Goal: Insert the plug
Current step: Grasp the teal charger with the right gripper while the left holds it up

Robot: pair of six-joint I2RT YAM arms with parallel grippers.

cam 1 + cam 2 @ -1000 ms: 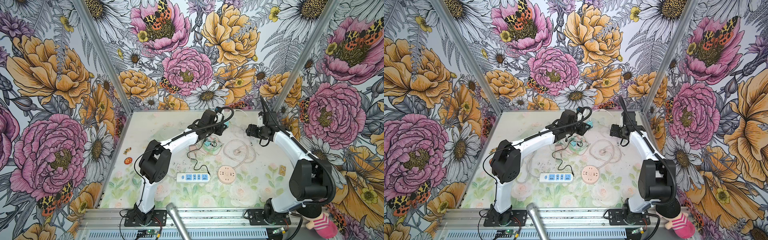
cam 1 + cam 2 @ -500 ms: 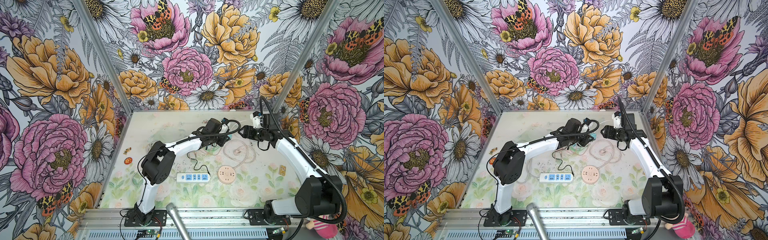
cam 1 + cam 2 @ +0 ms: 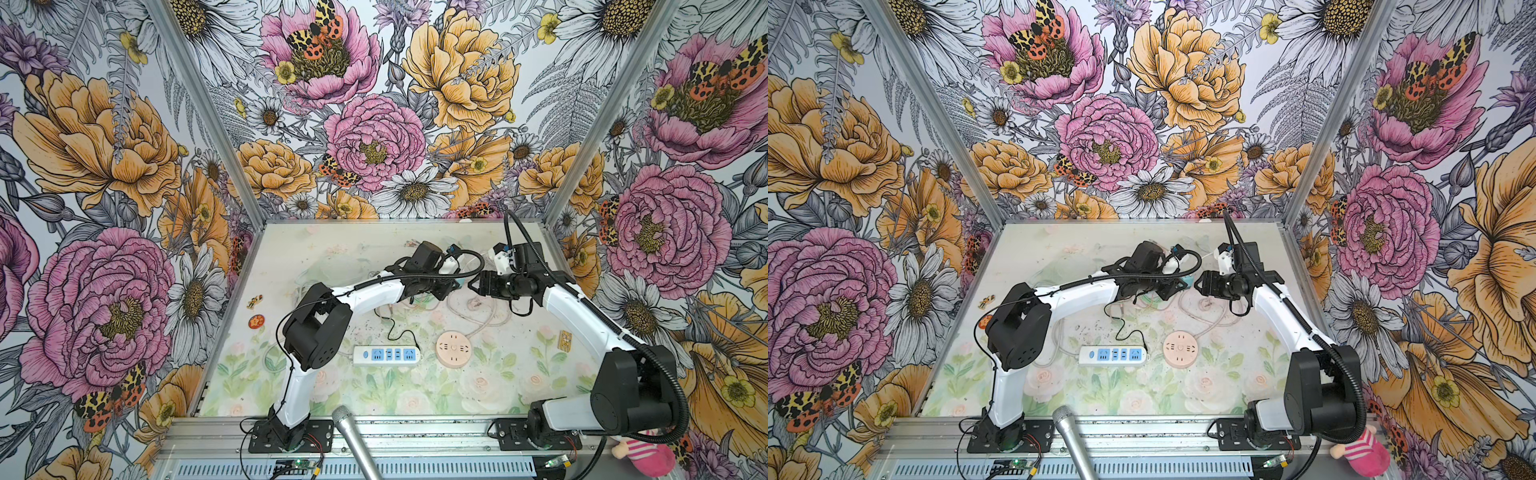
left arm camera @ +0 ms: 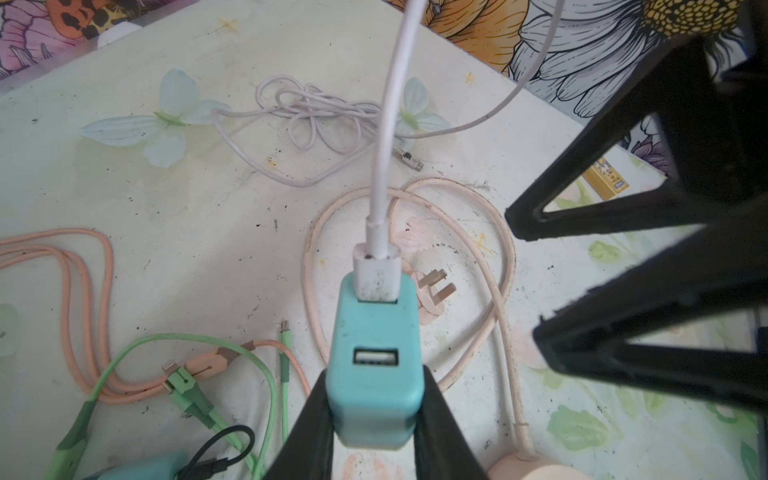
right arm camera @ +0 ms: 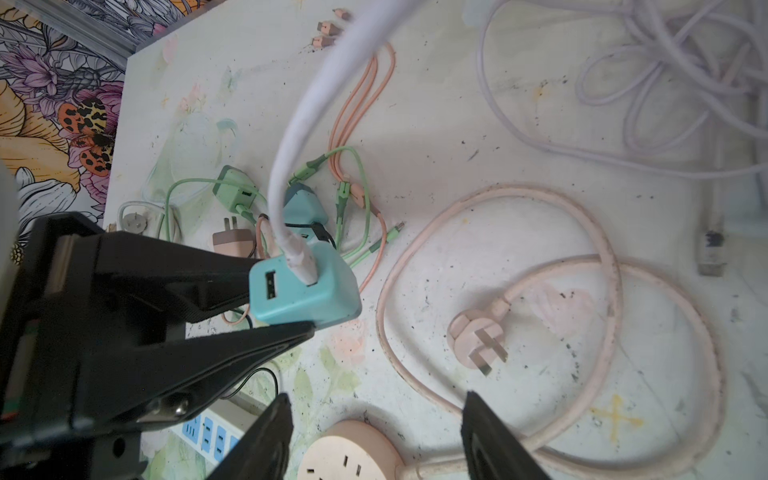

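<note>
My left gripper [image 4: 374,399] is shut on a teal USB charger [image 4: 374,390], held above the table. A white cable's plug [image 4: 376,274] sits in one port of the charger; the other port [image 4: 376,357] is empty. The cable arcs up out of both wrist views. My right gripper [image 5: 376,411] is open with nothing between its fingers. In both top views it [image 3: 476,284] [image 3: 1200,286] faces the left gripper [image 3: 451,282] [image 3: 1179,284] closely at mid-table. From the right wrist view the charger [image 5: 307,291] hangs off to one side of my right fingers.
A pink round socket [image 5: 349,453] with a looped cord and its pink plug [image 5: 478,336] lies under the right gripper. A white power strip [image 3: 386,354] lies nearer the front. Green and orange cables, other chargers [image 5: 237,191] and a lilac cable tangle [image 4: 316,112] litter the back.
The left gripper has carried the charger down and toward the front. The right gripper has swung left toward it, and its jaws have narrowed slightly.
</note>
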